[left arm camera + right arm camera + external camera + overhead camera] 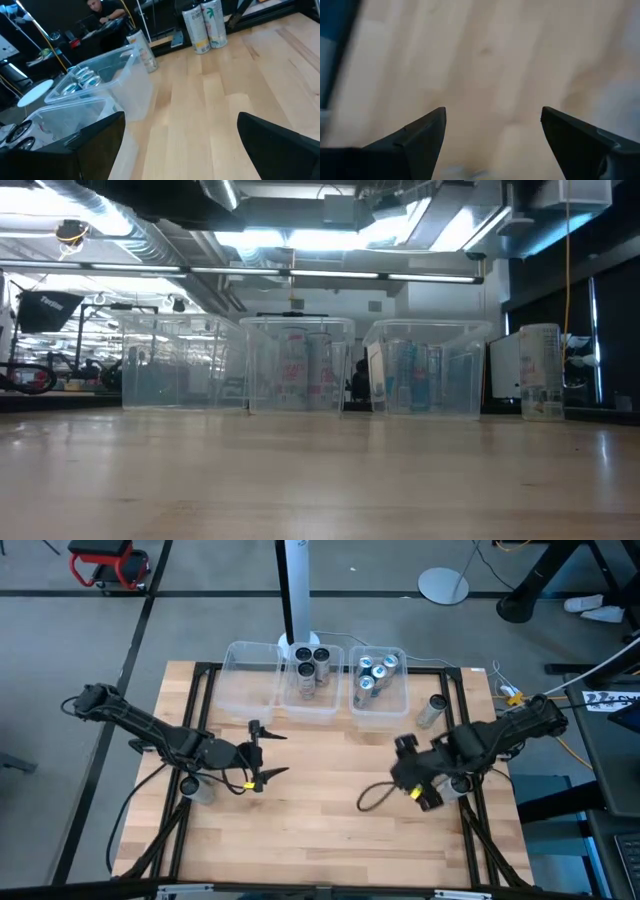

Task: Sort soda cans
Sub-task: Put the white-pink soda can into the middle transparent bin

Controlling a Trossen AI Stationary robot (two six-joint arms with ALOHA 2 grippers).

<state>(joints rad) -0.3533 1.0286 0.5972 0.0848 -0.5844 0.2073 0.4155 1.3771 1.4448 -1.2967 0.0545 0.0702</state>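
Clear plastic blurs most of what the low view offers: three bins stand in a row at the table's far edge, and the cans inside them show only as hazy shapes with red or teal print that cannot be read. From above, the left bin [250, 675] looks empty, the middle bin [310, 705] holds three dark-topped soda cans [312, 665], and the right bin [380, 710] holds several teal-topped soda cans [375, 672]. One lone can [433, 710] stands on the pale wooden table [320, 820] just right of the right bin; in the low view its label shows small print too fine to make out. The left wrist view shows two more upright cans [204, 25] side by side near the table's edge, their labels carrying a green leaf-like mark, no words legible. A person sits at a desk in the room beyond, partly cut off by the frame.

The left gripper [268, 753] hangs over the left half of the table in front of the bins, fingers spread wide, with nothing between them. The right gripper [412, 780] is hard to make out from above, folded in against its dark arm over the right half; its wrist view shows both fingers [415, 140] well apart over bare, blurred wood, holding nothing.
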